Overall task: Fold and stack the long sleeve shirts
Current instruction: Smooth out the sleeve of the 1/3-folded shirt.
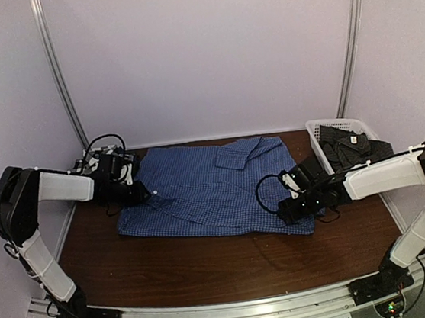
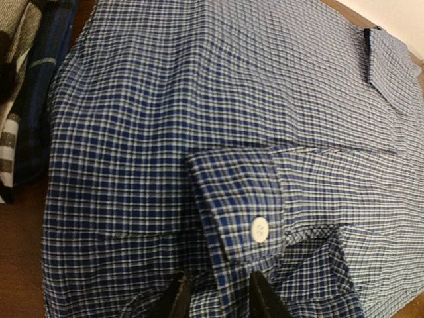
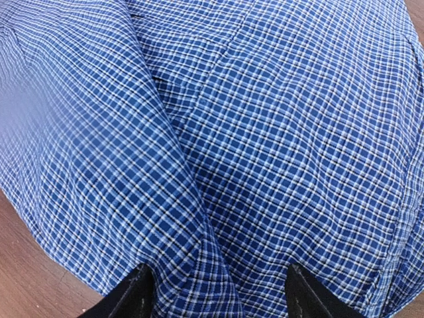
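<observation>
A blue fine-check shirt (image 1: 208, 186) lies spread flat across the middle of the brown table. My left gripper (image 1: 141, 190) is at its left edge. In the left wrist view the shirt (image 2: 199, 99) fills the frame, and a buttoned cuff (image 2: 245, 212) runs between the narrow-set fingertips of the left gripper (image 2: 220, 301); whether they pinch it does not show. My right gripper (image 1: 284, 211) is at the shirt's right front part. Its wrist view shows the right gripper (image 3: 215, 295) open wide, astride a raised ridge of the shirt (image 3: 265, 132).
A white basket (image 1: 332, 126) at the back right holds dark and plaid shirts (image 1: 353, 147). More plaid and dark cloth (image 2: 20, 99) lies beside the shirt at the left edge of the left wrist view. Bare wood (image 1: 209, 267) runs along the table's front.
</observation>
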`<action>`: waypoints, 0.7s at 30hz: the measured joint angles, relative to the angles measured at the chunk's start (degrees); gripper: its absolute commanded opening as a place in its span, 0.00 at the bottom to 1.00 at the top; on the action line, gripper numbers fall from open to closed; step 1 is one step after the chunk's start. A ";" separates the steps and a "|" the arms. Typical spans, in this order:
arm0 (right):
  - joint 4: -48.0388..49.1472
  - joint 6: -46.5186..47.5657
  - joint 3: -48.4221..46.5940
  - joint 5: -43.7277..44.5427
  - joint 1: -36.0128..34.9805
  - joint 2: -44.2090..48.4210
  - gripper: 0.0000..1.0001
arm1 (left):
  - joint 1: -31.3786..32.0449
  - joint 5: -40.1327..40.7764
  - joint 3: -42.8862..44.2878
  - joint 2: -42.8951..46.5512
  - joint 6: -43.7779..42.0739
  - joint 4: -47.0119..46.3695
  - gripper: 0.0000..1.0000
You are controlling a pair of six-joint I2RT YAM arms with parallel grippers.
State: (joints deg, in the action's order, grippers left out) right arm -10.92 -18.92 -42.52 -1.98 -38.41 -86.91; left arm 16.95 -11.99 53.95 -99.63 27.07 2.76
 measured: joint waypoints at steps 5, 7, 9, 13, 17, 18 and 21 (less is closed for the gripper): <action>-1.42 0.68 -0.39 1.79 -0.04 0.00 0.70 | 0.02 4.68 0.00 0.26 -0.72 3.04 0.41; -1.81 0.79 -0.46 2.32 -0.11 0.00 0.70 | 0.02 7.02 -0.31 1.38 -0.87 3.91 0.42; -2.32 0.81 -0.52 2.71 -0.13 0.00 0.70 | 0.02 9.35 -0.76 3.19 -1.03 4.57 0.43; -2.80 0.81 -0.68 3.37 -0.13 0.00 0.70 | 0.02 11.47 -2.60 8.87 -1.01 4.07 0.44; -2.84 0.79 -0.74 3.45 -0.13 0.00 0.70 | 0.11 7.21 -6.16 15.19 -0.94 0.02 0.45; -2.86 0.79 -0.74 3.45 -0.13 0.00 0.70 | 0.31 5.68 -6.88 16.11 -0.90 -1.29 0.45; -2.84 0.76 -0.79 3.34 -0.13 0.00 0.70 | 1.25 1.33 -8.26 16.76 -0.76 -5.07 0.45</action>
State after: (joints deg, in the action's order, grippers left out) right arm -13.76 -18.15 -43.31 1.37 -38.54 -86.91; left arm 18.20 -10.66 45.69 -82.87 26.30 -2.31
